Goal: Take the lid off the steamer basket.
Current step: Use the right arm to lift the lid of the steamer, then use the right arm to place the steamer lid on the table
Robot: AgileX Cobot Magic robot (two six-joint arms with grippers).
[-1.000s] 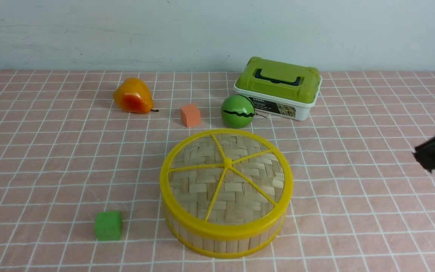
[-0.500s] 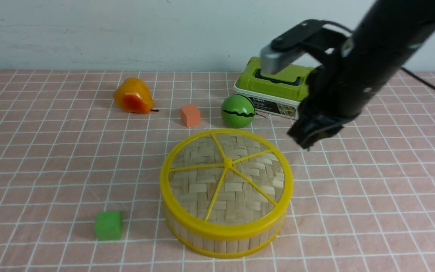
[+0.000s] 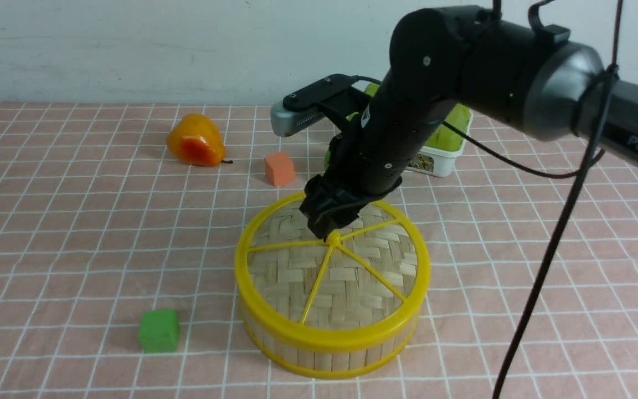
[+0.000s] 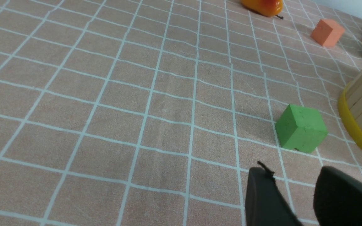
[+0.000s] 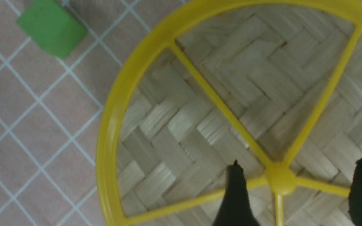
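Your right gripper (image 3: 325,226) hangs over the middle of the lid (image 3: 335,280), with its tips just above the central knob (image 3: 333,239). In the right wrist view you can see its jaws standing wide, with one dark finger (image 5: 236,194) on each side of the knob and clear space between. Whether the tips touch the weave I cannot tell. It holds nothing.

The lid sits flat and closed on the steamer basket (image 3: 324,359), which stands near the centre of the pink checked worktop (image 3: 75,233), towards you.

Your left gripper (image 4: 292,175) shows only in the left wrist view, low over the cloth, with its jaws a little apart and empty. It is near the green cube (image 3: 158,331), which lies to the left of the basket without touching it.

Behind the basket you have an orange cube (image 3: 279,169) and, farther left, an orange-yellow fruit (image 3: 194,148). The white box with green top (image 3: 443,158) stands at the back right, largely hidden by the right arm
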